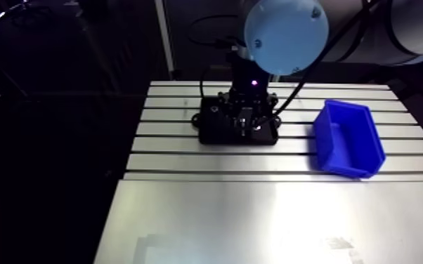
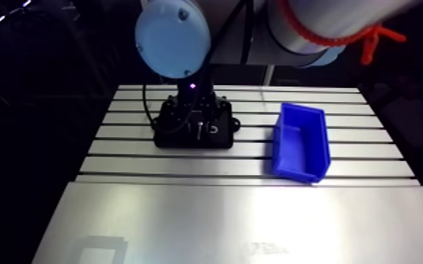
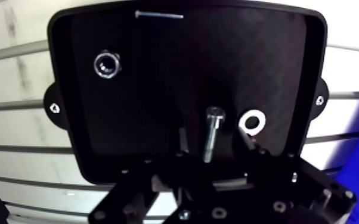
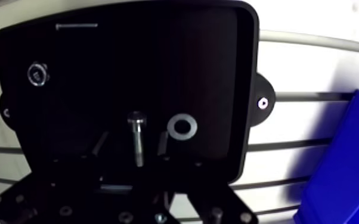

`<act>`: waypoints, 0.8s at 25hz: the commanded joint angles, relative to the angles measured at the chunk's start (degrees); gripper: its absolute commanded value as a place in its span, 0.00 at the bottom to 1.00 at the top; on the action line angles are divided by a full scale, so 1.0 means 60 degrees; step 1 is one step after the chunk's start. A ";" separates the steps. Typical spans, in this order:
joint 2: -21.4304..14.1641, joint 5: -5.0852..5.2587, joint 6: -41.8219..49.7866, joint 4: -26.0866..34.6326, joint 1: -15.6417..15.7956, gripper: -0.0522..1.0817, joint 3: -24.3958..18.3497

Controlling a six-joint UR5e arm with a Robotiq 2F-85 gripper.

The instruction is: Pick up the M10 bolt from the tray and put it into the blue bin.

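– Looking from the arm view, what shows there that the wrist view misses?
– The whole blue bin [image 1: 348, 137], one only, on the table [image 1: 186, 144] beside the black tray [image 1: 211, 131] and apart from it. The wrist view catches just its corner.
– And the wrist view?
– The tray's contents: one M10 bolt [image 3: 213, 132] lying flat between the fingers of the gripper [image 3: 214, 143], whose jaws stand apart, not clamped on it. There is also one washer [image 3: 252, 121] just beside the bolt, one nut [image 3: 107, 64] and one thin pin [image 3: 159, 15] at the far wall.

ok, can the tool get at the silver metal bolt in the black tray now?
Likely yes: the tool is open, the silver metal bolt lies uncovered between its fingers. A flat silver washer sits close beside one finger.
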 commanded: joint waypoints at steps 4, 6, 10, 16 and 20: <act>0.0000 -0.0005 0.0001 -0.0003 -0.0008 0.57 0.0002; 0.0000 -0.0005 0.0001 -0.0003 -0.0008 0.57 0.0016; 0.0000 -0.0005 0.0001 -0.0003 0.0021 0.61 0.0016; 0.0015 -0.0005 0.0001 -0.0003 -0.0008 0.64 0.0031; 0.0015 -0.0005 0.0001 -0.0003 -0.0008 0.67 0.0031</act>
